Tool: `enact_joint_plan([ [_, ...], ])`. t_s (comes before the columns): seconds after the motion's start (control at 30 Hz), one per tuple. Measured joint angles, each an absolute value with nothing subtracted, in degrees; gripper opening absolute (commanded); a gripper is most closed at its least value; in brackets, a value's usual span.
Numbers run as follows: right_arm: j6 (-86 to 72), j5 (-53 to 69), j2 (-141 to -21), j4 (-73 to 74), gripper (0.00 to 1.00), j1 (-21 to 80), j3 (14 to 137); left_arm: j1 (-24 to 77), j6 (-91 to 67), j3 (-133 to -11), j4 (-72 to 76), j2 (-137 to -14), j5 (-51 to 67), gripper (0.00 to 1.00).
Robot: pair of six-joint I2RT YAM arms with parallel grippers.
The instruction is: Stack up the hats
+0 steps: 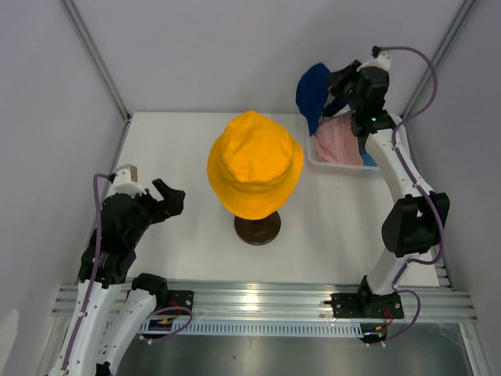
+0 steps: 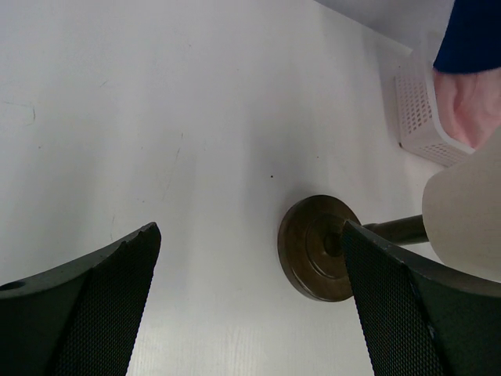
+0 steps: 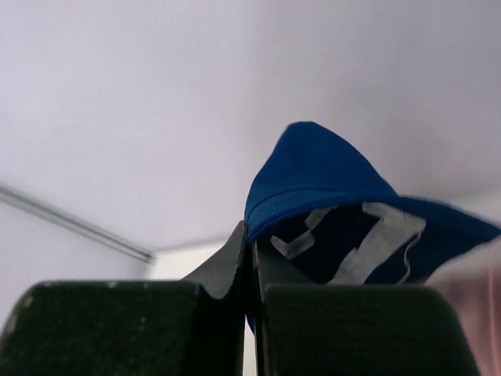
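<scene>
The right arm is reaching up, beyond and to the right of the dark round base [image 1: 257,228]. The right gripper [image 1: 338,90] is pinching the brim of the navy hat [image 1: 313,92], fingers closed on the cloth, and the hat is hanging raised. The left arm is sitting folded to the left of the base. The left gripper [image 1: 171,197] is aiming toward the base, fingers spread apart and holding nothing. The yellow hat [image 1: 254,164] is resting directly above the base.

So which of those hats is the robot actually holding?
The navy hat, pinched in the right gripper and held up in the air. The yellow hat sits on the stand; the pink hat lies in the basket.
</scene>
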State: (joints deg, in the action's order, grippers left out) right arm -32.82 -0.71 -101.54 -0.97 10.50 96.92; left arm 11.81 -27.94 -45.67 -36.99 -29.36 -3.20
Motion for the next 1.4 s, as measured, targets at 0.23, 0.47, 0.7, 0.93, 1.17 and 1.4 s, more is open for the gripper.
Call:
enact_joint_plan([
  [0.23, -43.7, 13.4, -100.3, -14.8, 0.0, 9.3, 106.9, 11.8, -28.0, -45.4, -36.9, -27.5, -2.7, 1.0],
  [0.47, -54.5, 20.7, -106.1, -23.1, 0.0, 12.2, 118.5, 11.8, -28.0, -44.9, -36.4, -26.5, -2.1, 0.99],
  [0.7, -55.3, 23.2, -113.0, -19.2, 0.0, 23.0, 133.7, 11.7, -28.0, -44.7, -36.1, -26.1, -1.3, 1.0],
  [0.93, -52.8, 26.0, -107.4, -15.8, 0.0, 31.8, 126.9, 11.7, -28.0, -44.7, -36.1, -24.6, -1.2, 1.0],
  [1.17, -51.0, 28.0, -91.9, -14.9, 0.0, 32.8, 106.5, 11.7, -28.0, -44.6, -35.9, -23.5, -0.8, 0.99],
  [1.4, -50.3, 27.4, -78.1, -15.8, 0.0, 32.9, 94.3, 11.7, -28.2, -44.2, -35.4, -22.6, 0.2, 0.99],
])
